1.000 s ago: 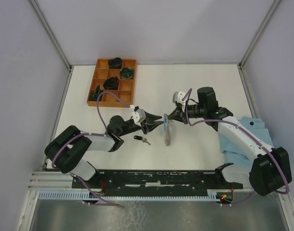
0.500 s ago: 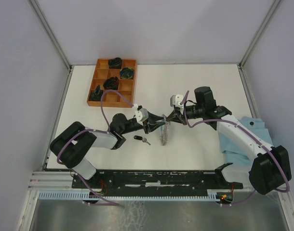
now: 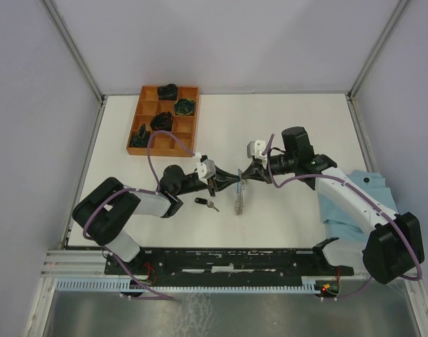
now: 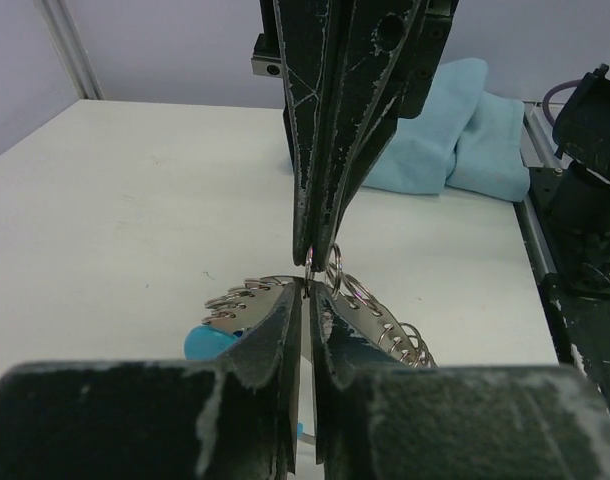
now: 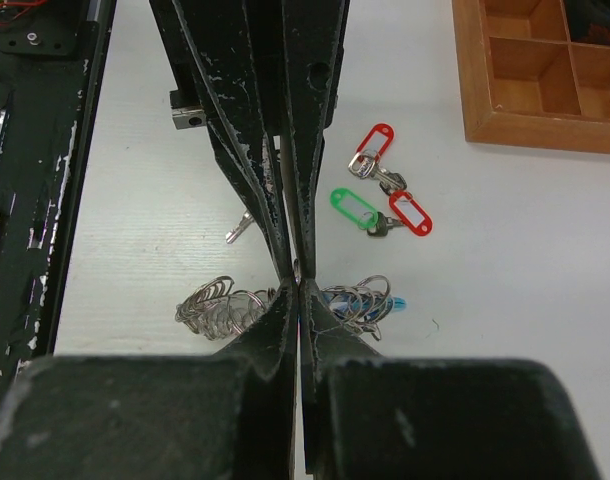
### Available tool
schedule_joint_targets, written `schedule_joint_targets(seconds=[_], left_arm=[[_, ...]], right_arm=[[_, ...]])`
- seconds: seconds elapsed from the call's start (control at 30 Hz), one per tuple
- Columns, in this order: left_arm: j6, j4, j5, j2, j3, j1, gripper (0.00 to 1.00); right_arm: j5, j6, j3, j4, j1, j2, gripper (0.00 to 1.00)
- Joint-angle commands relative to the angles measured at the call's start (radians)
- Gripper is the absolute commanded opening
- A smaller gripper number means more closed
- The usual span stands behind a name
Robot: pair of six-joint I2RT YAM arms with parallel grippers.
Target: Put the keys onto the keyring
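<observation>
**Left end effector.** My left end effector (image 4: 305, 298) sits at the centre of the overhead view, tip to tip with my right end effector (image 5: 298, 292). Its fingers are drawn almost together, with only a thin slit between them. I cannot tell whether they clamp anything.

**Right end effector.** It is clenched, and its fingertips pinch a thin wire loop of the keyring (image 5: 215, 305) at the point where both tips meet.

**Keyring.** It hangs directly below the meeting point, above the centre of the bench (image 3: 298, 126). In the right wrist view, its silver coils spread to both sides of my fingers. The light-blue sleeve shows at lower left in the left wrist view.

**Keys.**
- The keys with red and green tags (image 5: 353, 210) lie in a cluster on the bench at the centre right of the right wrist view, apart from the keyring.
- The key with a black tag (image 3: 203, 203) lies just left of the keyring in the overhead view.

**Surroundings.** A wooden tray (image 5: 545, 140) sits at the upper left of the overhead view. A light-blue cloth (image 4: 435, 140) lies at the right edge of the bench.
</observation>
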State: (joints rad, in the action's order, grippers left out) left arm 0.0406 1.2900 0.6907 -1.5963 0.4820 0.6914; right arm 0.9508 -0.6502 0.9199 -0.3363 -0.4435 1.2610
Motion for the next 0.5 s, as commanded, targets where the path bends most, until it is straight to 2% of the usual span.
schedule_joint_targets(seconds=[0.0, 0.1, 0.2, 0.3, 0.47], left_arm=[[0.003, 0.053, 0.041, 0.006, 0.035, -0.003, 0.12], [0.008, 0.051, 0.048, 0.012, 0.04, -0.003, 0.11], [0.008, 0.031, 0.054, 0.019, 0.044, -0.003, 0.03], [-0.001, -0.022, 0.046, 0.041, 0.048, -0.003, 0.03], [-0.074, -0.346, -0.031, 0.164, 0.092, 0.002, 0.03]], right_arm=[[0.066, -0.024, 0.062, 0.014, -0.006, -0.002, 0.01], [0.063, -0.03, 0.062, 0.009, -0.009, 0.003, 0.01], [0.056, -0.037, 0.065, -0.002, -0.01, 0.01, 0.01], [0.039, -0.054, 0.076, -0.041, -0.011, 0.011, 0.02], [-0.025, -0.094, 0.086, -0.111, -0.01, -0.006, 0.11]])
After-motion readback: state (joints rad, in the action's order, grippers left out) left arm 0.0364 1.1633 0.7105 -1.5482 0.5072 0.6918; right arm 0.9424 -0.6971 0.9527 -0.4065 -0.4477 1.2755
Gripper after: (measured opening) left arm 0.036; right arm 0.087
